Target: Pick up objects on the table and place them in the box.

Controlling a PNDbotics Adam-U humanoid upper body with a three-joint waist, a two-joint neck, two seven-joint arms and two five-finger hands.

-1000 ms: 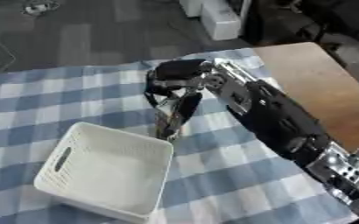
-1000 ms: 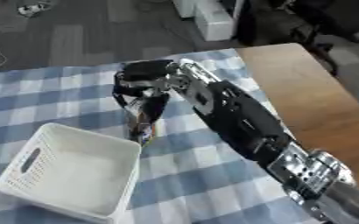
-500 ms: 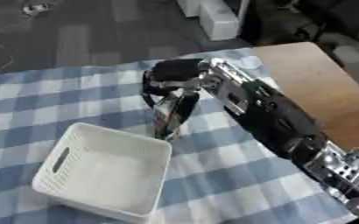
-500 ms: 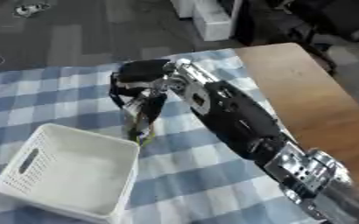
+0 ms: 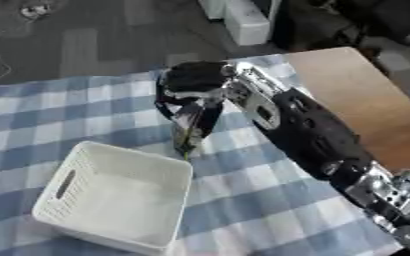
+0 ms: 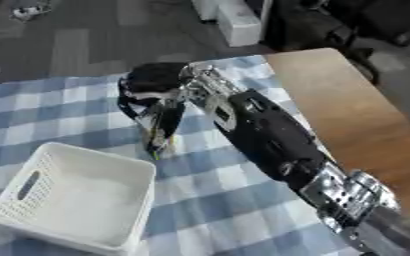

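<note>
Right hand (image 5: 191,87) curled round slim packet (image 5: 189,131), packet hanging near-vertical, tip just above table beside box's (image 5: 112,200) far right corner; box lay below-left. Left hand unseen.

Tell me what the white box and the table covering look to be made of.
The white box looks like moulded plastic with a matte finish: its walls are pierced by a regular lattice of small holes and a handle slot is cut in one side. The table covering looks like woven cloth, matte, in a blue and white check; it could be a coated sheet, since no folds show.
</note>
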